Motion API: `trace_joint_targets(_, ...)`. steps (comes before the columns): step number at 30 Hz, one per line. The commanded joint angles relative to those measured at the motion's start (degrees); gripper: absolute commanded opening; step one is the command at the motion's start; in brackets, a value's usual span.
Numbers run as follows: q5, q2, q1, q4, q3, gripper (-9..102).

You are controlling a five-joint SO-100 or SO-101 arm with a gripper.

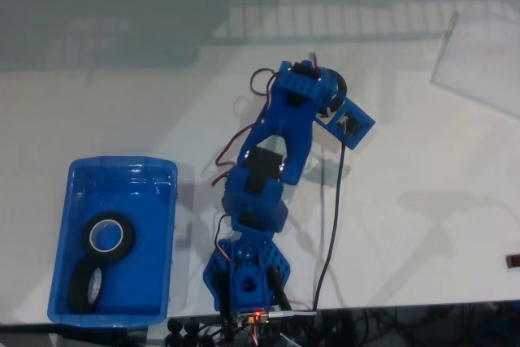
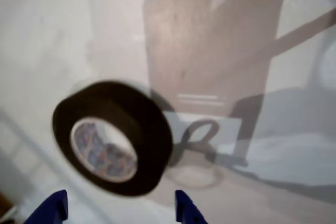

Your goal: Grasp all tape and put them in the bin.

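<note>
Progress looks to be about two thirds: you have two black tape rolls lying in the blue bin (image 1: 73, 201) at the left of the fixed view, one (image 1: 111, 237) resting partly on the other (image 1: 89, 284), both showing their pale cores. A third roll (image 2: 113, 137) is not yet in; the wrist view shows it tilted on the white table (image 2: 52, 35), just ahead of the fingers (image 2: 122, 209), whose two blue tips stand wide apart at the bottom edge with nothing between them. That leaves one grasp and one carry over to the bin, as far as you can judge from this.

Mind what you cannot see well. In the fixed view the arm (image 1: 276, 160) reaches away from the base and its upper part covers the spot where the last roll lies, so only a dark sliver near the wrist hints at it. The wrist view is soft and cuts the fingers off low down, so you get only their tips. Whether the roll touches the table flat or leans on an edge is hard to tell through the blur.
</note>
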Motion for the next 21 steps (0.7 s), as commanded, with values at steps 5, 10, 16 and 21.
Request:
trace_joint_targets(5, 0.0, -7.6, -0.5, 6.1, -10.9, 27)
trace_joint_targets(10, -0.8, -13.1, -0.9, 9.1, -15.7, 26)
trace_joint_targets(16, -1.2, -17.4, -1.4, 12.5, -20.0, 25)
trace_joint_targets(21, -1.3, -19.3, -1.6, 13.7, -21.9, 20)
